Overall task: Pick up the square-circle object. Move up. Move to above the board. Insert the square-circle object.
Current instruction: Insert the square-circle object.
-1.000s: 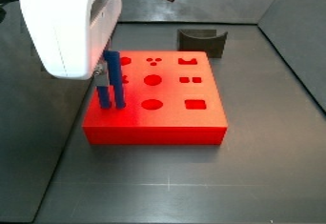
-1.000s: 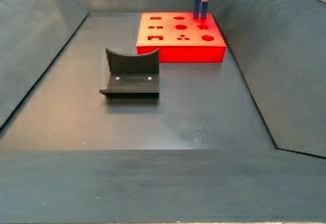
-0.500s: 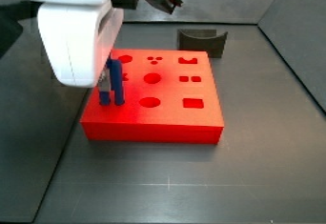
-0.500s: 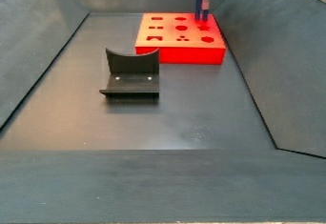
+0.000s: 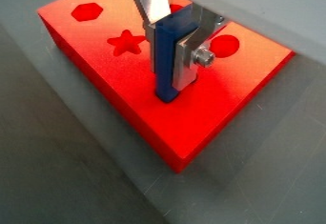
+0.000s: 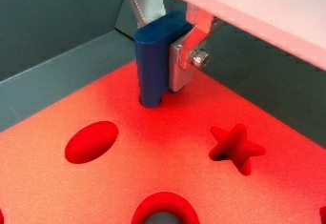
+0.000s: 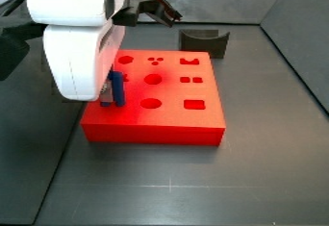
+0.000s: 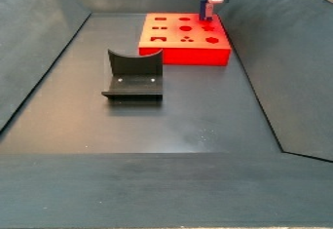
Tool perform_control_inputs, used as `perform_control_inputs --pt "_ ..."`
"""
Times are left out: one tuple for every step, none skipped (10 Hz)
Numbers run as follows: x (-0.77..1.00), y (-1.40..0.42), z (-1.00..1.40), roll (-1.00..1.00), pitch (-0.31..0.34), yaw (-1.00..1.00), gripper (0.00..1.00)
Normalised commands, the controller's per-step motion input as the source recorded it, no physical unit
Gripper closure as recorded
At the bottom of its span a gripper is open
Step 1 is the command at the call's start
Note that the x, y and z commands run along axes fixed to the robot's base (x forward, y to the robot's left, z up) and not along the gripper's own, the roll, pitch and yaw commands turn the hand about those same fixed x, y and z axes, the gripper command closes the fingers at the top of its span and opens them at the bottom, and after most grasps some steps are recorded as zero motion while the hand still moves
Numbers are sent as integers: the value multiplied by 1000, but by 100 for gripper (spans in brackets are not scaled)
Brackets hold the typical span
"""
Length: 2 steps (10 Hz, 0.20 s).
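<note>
A dark-grey curved holder (image 8: 132, 75) is seen left of centre on the dark floor (image 8: 196, 126); from the other side it is seen at upper centre.

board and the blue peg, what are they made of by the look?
The board: looks like matte red plastic, uniform colour, no shine, crisp cutouts. The square-circle object: apparently matte dark-blue plastic, flat even faces. It stands in the board, held between the claw fingers, silver plates that look like bare metal. None certain from pictures.

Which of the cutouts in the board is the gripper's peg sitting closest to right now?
The star cutout: in a wrist view it lies nearest the square-circle object held in the gripper on the board; the hexagon is farther.
</note>
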Motion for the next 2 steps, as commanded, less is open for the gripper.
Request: perform_control_inputs --pt "29 0 -6 0 0 0 100" --pt "0 0 0 0 0 0 100"
